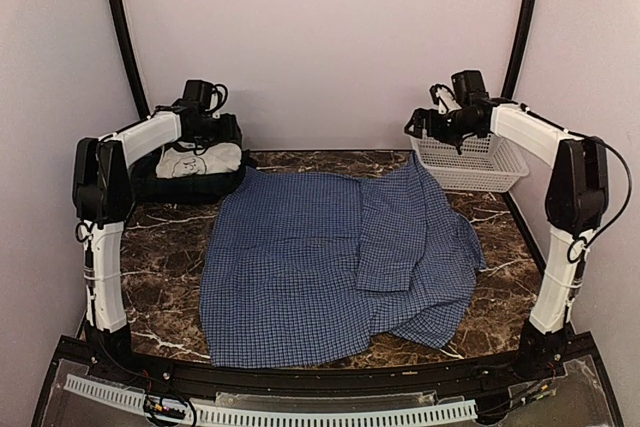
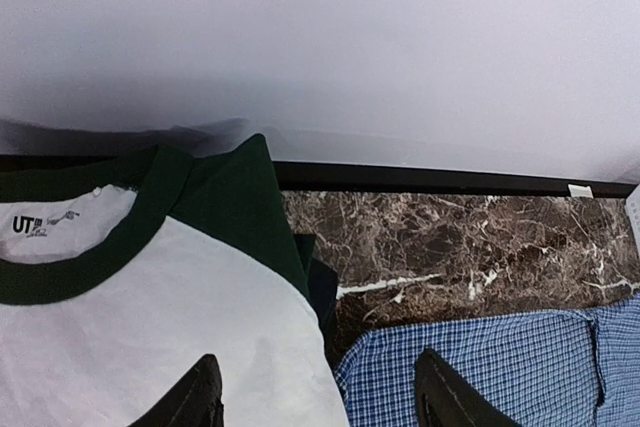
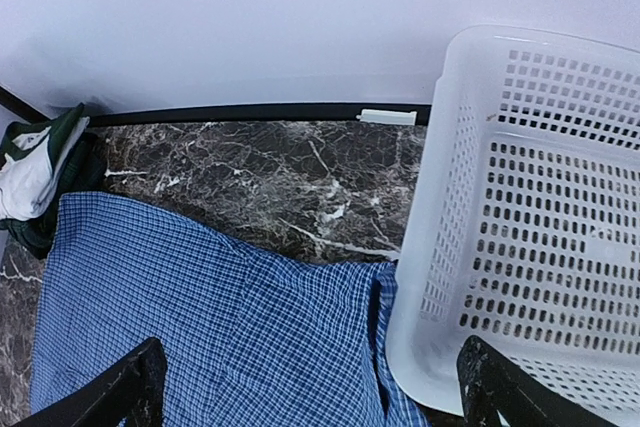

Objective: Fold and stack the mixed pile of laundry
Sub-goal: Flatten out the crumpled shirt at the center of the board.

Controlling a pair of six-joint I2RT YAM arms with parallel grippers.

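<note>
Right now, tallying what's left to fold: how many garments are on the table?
2: blue-and-white checked shirt spread centre; white tee with dark green sleeves back left, atop dark fabric possibly hiding more.

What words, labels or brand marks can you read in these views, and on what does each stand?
"UT": printed inside the neck of the white T-shirt with dark green sleeves.
Small print beside it: too small to read.
Blue check shirt and white basket: no text seen.

Twin white arms, black-jointed
White tubular links on left arm (image 1: 105,277) and right arm (image 1: 555,287), bulky black elbow housings, thin black cables, dark tapered fingers (image 2: 195,402) on left hand (image 2: 318,402).
</note>
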